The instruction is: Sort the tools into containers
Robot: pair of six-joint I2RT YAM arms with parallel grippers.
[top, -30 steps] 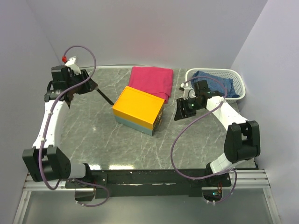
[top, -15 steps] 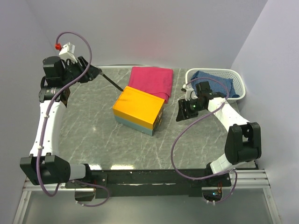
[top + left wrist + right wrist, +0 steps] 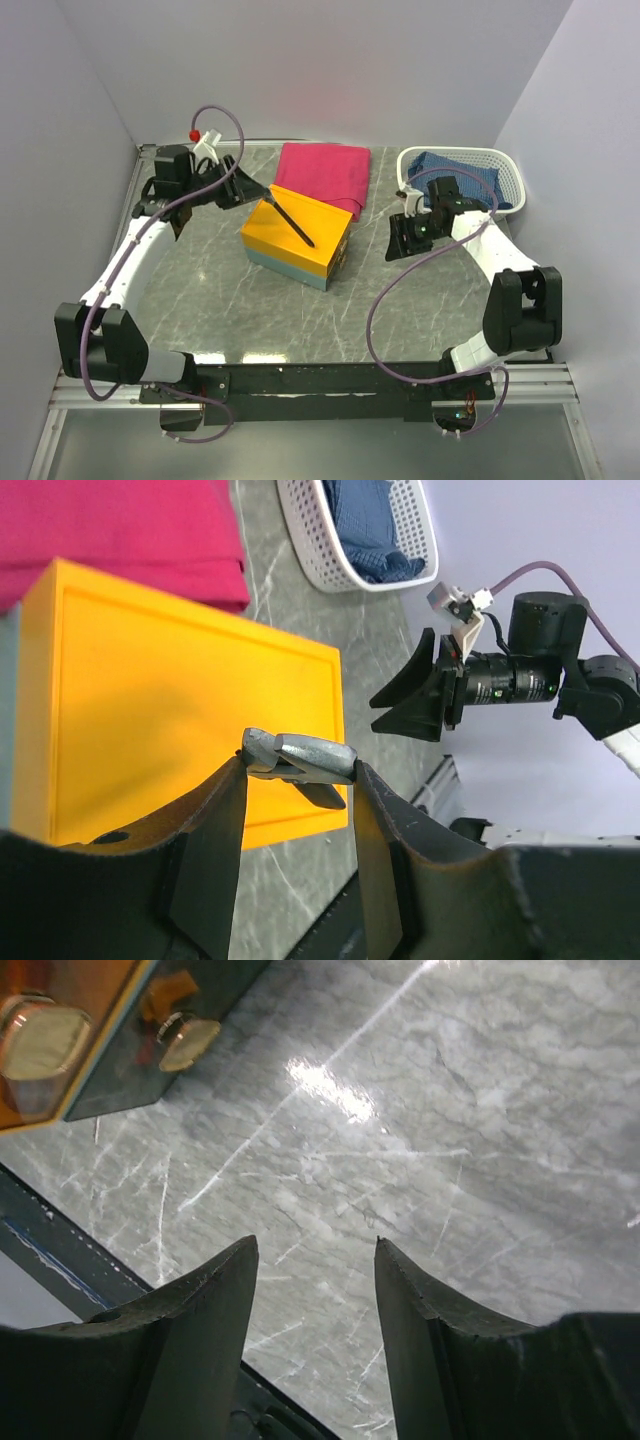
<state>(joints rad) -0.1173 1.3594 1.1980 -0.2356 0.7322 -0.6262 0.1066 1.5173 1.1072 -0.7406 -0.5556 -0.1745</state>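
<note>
My left gripper (image 3: 243,189) is shut on a dark adjustable wrench (image 3: 296,226) and holds it slanting over the orange-yellow top of the box (image 3: 322,228). In the left wrist view the grey wrench head (image 3: 312,755) is pinched between my fingertips above the box top (image 3: 150,690). My right gripper (image 3: 400,238) is open and empty, low over the table between the box and the white slotted basket (image 3: 505,166). In the right wrist view it (image 3: 315,1245) hangs over bare marble, with the box's latched side at upper left. No other tools show.
A pink folded cloth (image 3: 322,172) lies behind the box. A blue cloth (image 3: 455,178) lies in the basket. Walls close in the table at the back and both sides. The left wrist view also shows the basket (image 3: 305,565) and the right arm's gripper (image 3: 412,692).
My left arm has swung from the back-left corner to the right, carrying the wrench over the box top. My right gripper has shifted slightly right and stays open.
</note>
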